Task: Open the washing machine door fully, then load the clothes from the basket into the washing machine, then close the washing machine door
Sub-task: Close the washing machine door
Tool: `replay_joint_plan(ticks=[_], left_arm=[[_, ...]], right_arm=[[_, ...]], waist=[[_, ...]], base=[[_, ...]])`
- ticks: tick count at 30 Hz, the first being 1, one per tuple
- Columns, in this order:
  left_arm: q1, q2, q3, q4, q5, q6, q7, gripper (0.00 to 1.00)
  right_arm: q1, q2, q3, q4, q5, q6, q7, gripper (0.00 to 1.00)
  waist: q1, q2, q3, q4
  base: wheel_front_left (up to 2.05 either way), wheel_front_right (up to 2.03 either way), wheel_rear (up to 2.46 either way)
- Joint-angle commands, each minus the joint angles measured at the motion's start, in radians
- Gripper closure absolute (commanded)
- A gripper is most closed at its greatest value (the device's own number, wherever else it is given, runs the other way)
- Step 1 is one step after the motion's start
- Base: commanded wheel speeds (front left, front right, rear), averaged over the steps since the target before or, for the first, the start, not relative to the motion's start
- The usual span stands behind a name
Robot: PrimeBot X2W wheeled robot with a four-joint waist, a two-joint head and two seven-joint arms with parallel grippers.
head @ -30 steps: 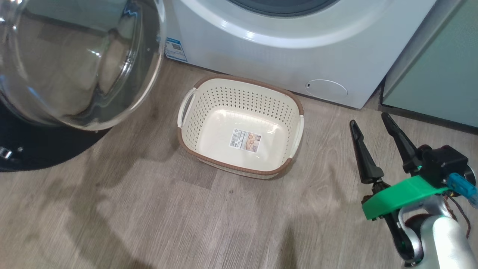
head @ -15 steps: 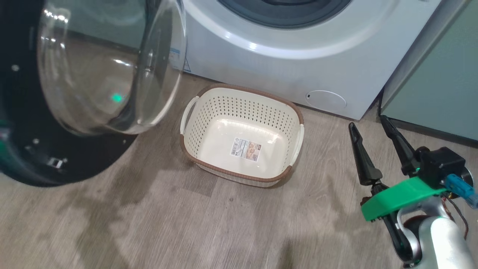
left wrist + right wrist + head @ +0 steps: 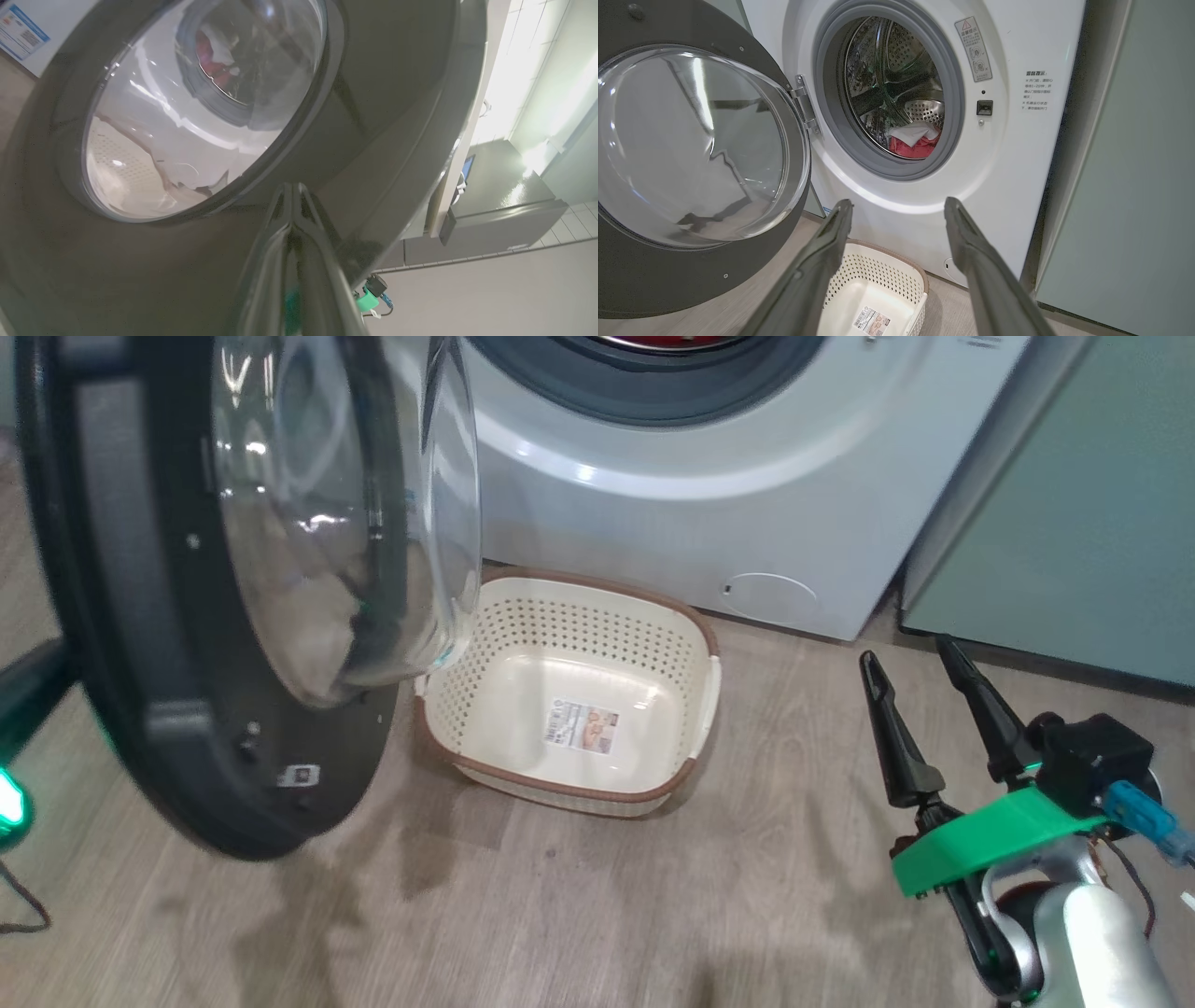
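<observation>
The washing machine (image 3: 747, 513) stands white at the top of the head view, its porthole uncovered. Its door (image 3: 140, 709), black-rimmed with a clear glass bowl, hangs partly swung at the left, over the basket's left end. The clothes (image 3: 915, 140), red and white, lie inside the drum. The cream basket (image 3: 653, 644) sits empty on the floor before the machine. My left gripper (image 3: 292, 186) is shut with nothing in it, its tips at the door's (image 3: 373, 116) outer black face. My right gripper (image 3: 906, 651) hovers open and empty, right of the basket, pointing at the machine (image 3: 1008, 163).
A pale green cabinet (image 3: 1074, 504) stands close against the machine's right side. Wood-look floor (image 3: 653, 896) runs around the basket. A small round flap (image 3: 770, 593) sits low on the machine's front. A thin cable (image 3: 19, 905) lies at the far left.
The head camera has lifted and shifted. The door has swung round towards the machine and now shows more from the side. My right gripper has stayed open and in place.
</observation>
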Motion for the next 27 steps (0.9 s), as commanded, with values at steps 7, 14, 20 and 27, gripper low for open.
replay_joint_plan(ticks=[7, 14, 20, 27], left_arm=[[0.017, 0.017, -0.005, -0.161, -0.02, 0.005, 0.056, 1.0], [0.026, -0.005, -0.025, -0.254, -0.043, 0.027, 0.075, 1.0], [0.013, -0.017, -0.04, -0.287, -0.042, 0.05, 0.07, 1.0], [-0.047, 0.004, -0.065, -0.286, -0.02, 0.084, 0.073, 1.0]], right_arm=[[-0.023, -0.003, 0.023, -0.017, 0.018, 0.0, -0.034, 0.0], [-0.028, -0.003, 0.023, -0.001, 0.037, 0.0, -0.06, 0.0], [-0.043, -0.003, 0.028, 0.01, 0.049, 0.0, -0.079, 0.0], [-0.065, -0.003, 0.025, 0.028, 0.066, 0.0, -0.109, 0.0]], waist=[[0.0, 0.0, 0.014, -0.094], [0.0, 0.0, 0.035, -0.186], [0.0, 0.0, 0.062, -0.254], [0.0, 0.0, 0.112, -0.35]], base=[[0.0, 0.0, 0.0], [0.0, 0.0, 0.0], [0.0, 0.0, 0.0], [0.0, 0.0, 0.0]])
